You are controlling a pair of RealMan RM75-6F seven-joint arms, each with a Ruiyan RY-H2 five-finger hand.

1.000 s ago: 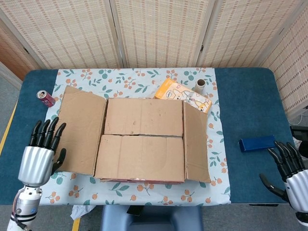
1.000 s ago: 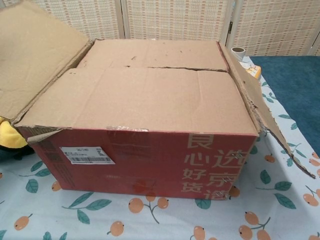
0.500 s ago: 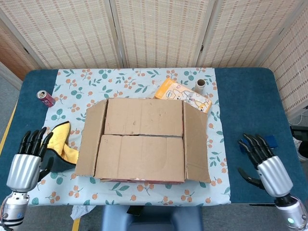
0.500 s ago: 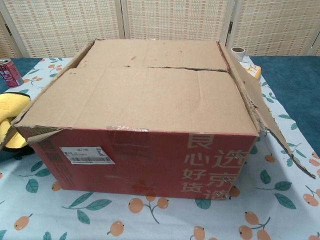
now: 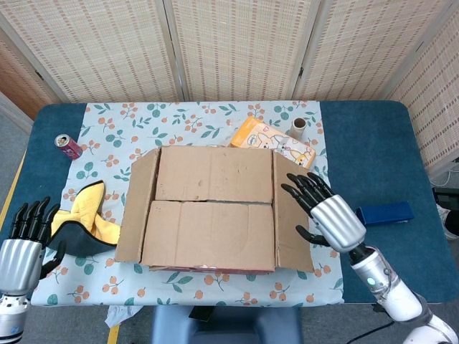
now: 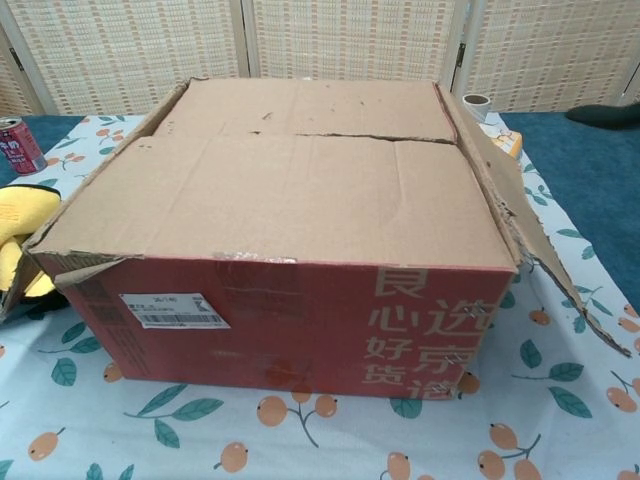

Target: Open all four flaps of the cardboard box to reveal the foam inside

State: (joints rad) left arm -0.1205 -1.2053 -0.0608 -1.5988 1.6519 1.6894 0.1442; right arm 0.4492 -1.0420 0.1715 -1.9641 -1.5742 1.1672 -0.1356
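Dark blue tabletop carries a fruit-and-leaf print cloth with a brown-topped, red-sided cardboard box, yellow cloth, orange snack bag, cardboard tube; off-cloth, red can left, blue flat box right.

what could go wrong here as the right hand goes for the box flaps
The right hand is open over the right side flap, whose torn, ragged edge could rip further if pulled hard. The two long top flaps lie flat, so the foam stays hidden and fingers may struggle to get under the seam. Swinging the far flap back could knock the orange packet behind the box.
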